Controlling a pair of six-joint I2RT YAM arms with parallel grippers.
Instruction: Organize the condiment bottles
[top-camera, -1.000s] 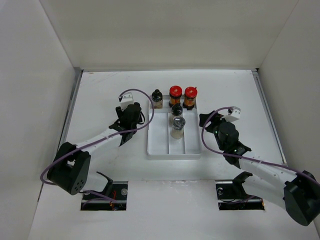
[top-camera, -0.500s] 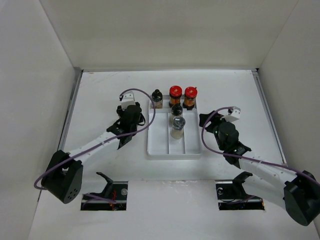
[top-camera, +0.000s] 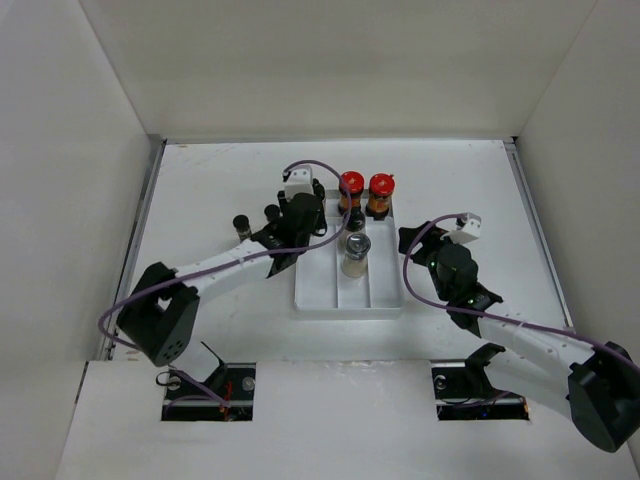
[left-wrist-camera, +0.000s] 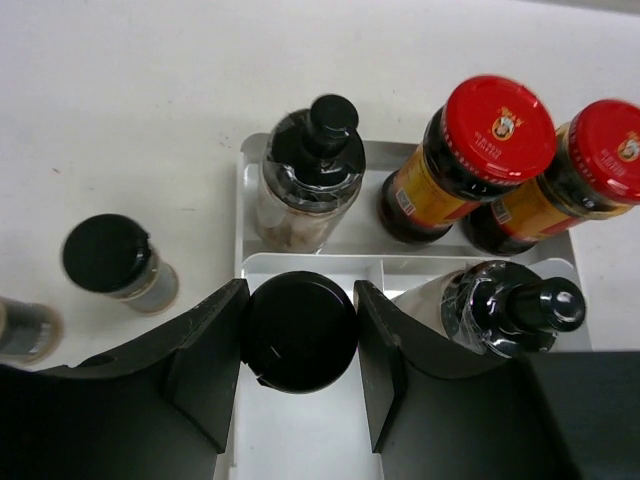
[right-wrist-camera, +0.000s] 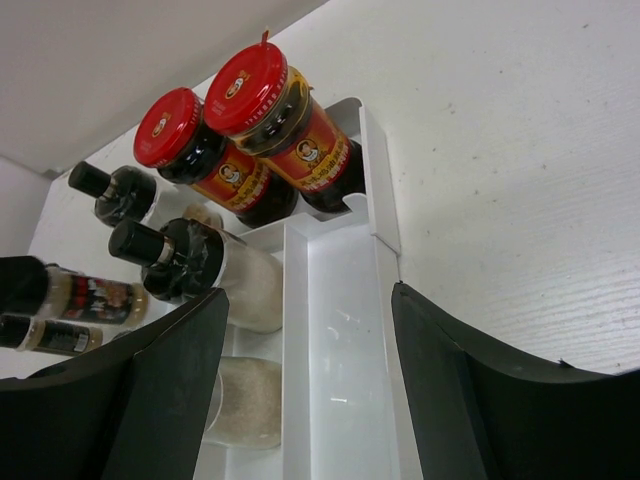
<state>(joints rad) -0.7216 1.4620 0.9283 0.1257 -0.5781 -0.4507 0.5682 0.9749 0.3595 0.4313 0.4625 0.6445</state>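
Left wrist: black-capped jar in tool; red-capped jars in tray

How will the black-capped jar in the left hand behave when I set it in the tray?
The black-capped jar looks rigid, so the left hand probably won't deform it. Its smooth round cap may slip or twist between the flat fingers. If as slim as the loose jar beside the tray, it could tip on release.

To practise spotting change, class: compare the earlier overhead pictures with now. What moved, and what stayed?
The left claw, shut on a black-capped jar, swung right from beside the tray to over its left compartment. The right claw, red-capped jars and silver-capped jar stayed put.
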